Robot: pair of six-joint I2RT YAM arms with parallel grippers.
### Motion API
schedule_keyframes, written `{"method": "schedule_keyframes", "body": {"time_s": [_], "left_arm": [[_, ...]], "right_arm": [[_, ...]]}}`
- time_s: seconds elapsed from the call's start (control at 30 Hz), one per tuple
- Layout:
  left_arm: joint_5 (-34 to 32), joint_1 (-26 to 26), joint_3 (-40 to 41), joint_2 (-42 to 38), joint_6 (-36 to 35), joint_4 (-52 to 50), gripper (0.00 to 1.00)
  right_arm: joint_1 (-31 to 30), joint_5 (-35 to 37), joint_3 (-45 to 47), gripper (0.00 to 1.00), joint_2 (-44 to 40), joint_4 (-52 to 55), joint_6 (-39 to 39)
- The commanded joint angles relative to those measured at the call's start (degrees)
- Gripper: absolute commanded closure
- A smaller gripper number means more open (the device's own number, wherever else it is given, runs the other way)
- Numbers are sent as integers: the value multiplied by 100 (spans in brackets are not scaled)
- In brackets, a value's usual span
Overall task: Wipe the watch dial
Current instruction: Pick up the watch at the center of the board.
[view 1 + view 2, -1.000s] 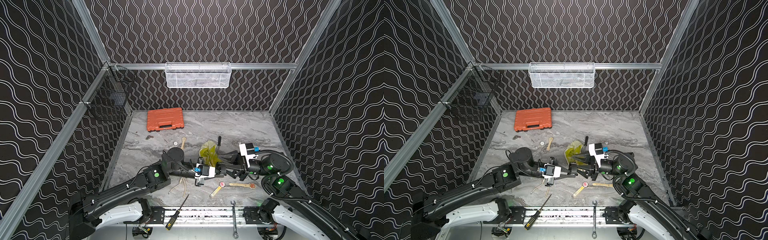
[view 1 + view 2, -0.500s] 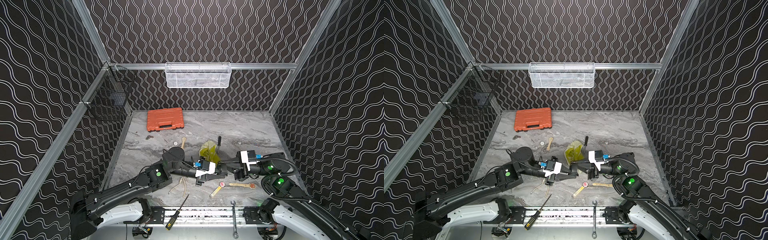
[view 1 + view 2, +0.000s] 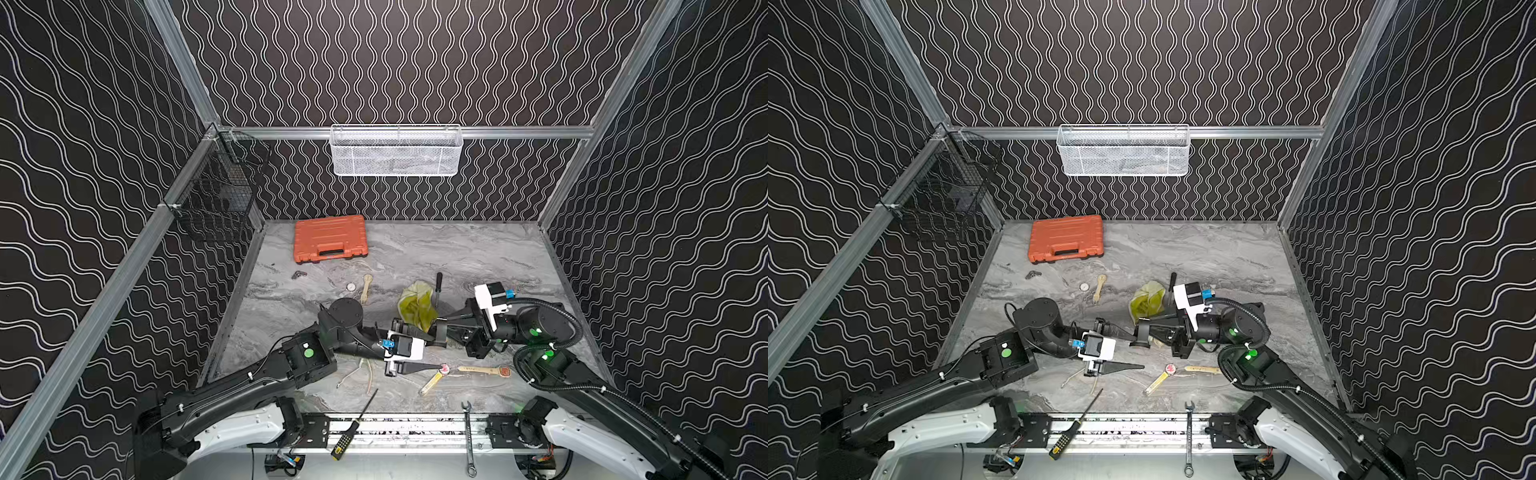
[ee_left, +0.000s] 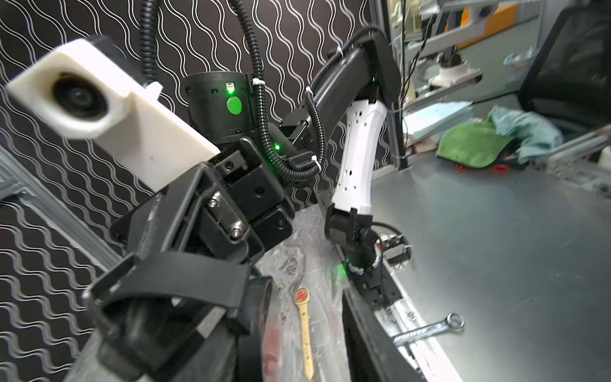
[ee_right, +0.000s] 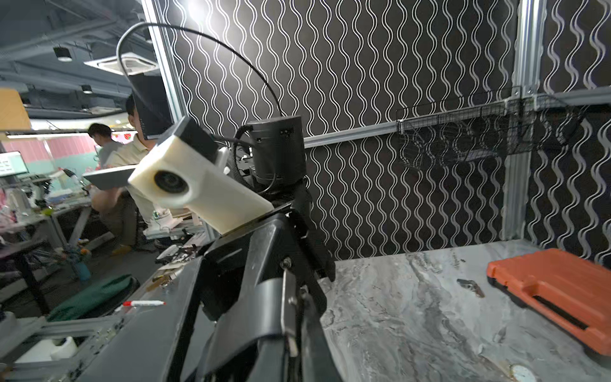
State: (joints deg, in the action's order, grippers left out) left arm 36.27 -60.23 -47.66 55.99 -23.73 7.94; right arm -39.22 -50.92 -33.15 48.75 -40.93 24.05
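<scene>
The right gripper (image 3: 449, 329) was clenched on what looked like the black-strapped watch (image 4: 172, 276), above the counter's (image 3: 478, 257) front middle. The left gripper (image 3: 432, 349), jaws parted and empty, sat just beside; the cloth (image 3: 417, 305) lay just behind both.

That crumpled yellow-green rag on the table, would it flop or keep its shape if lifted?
Probably floppy: the yellow-green rag lies bunched in soft folds. Likely light, as it looks thin. Pushed, it would probably bunch up rather than roll.
</scene>
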Motion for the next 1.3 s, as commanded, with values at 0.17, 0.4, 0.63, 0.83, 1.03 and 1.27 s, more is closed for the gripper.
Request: {"method": "schedule_keyframes", "body": {"time_s": [0.17, 0.4, 0.63, 0.83, 1.03, 1.27], "left_arm": [[-589, -7, 73, -173, -1934, -800, 54], [-973, -24, -126, -273, -3737, -1838, 47], [-1344, -33, -170, -349, -4421, -2063, 54], [-1467, -59, -125, -369, -4733, -2019, 74], [-1141, -59, -330, -244, -4323, -2105, 93], [-972, -59, -591, -6, -2464, -1816, 100]], "right_arm": [[2, -173, 103, 100, 614, -2085, 2114], [2, -370, -16, 100, 955, -2085, 2462], [2, -404, 27, 100, 1033, -2150, 2645], [2, -429, 54, 100, 1057, -1861, 2553], [1, -231, 11, 87, 1071, -1047, 2187], [162, -143, 45, 58, 608, 195, 423]]}}
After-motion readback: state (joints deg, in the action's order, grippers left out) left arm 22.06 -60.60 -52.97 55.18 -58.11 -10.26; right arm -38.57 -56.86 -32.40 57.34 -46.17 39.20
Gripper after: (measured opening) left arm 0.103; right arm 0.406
